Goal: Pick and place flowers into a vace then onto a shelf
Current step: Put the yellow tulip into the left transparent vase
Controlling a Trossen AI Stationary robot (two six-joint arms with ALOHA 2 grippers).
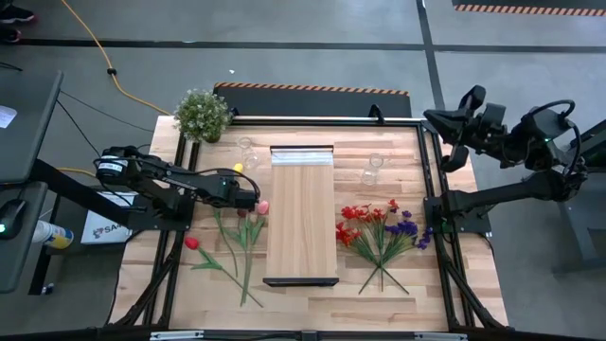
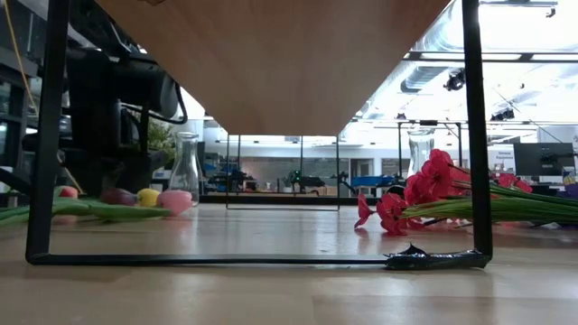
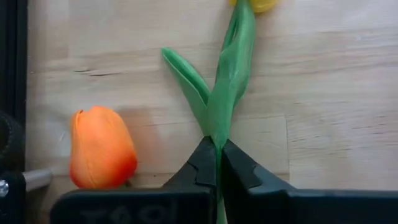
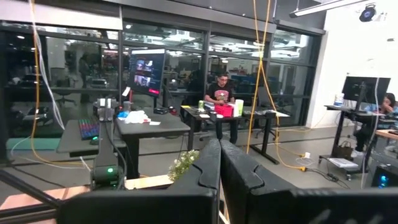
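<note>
Butcher-block worktop [image 1: 312, 294] carries the shelf [image 1: 302, 214] at centre, with tulips left of it and red and purple sprays [image 1: 381, 230] right. Left gripper [image 3: 218, 163] pinches the yellow tulip [image 3: 229, 81] by its green stem, beside a red-orange tulip [image 3: 101, 148]. Right gripper [image 4: 220, 163], pressed together, hangs raised off the worktop's right edge.

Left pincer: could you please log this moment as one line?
left pincer: shut on yellow tulip stem | right pincer: shut, raised off table | vases: empty
</note>
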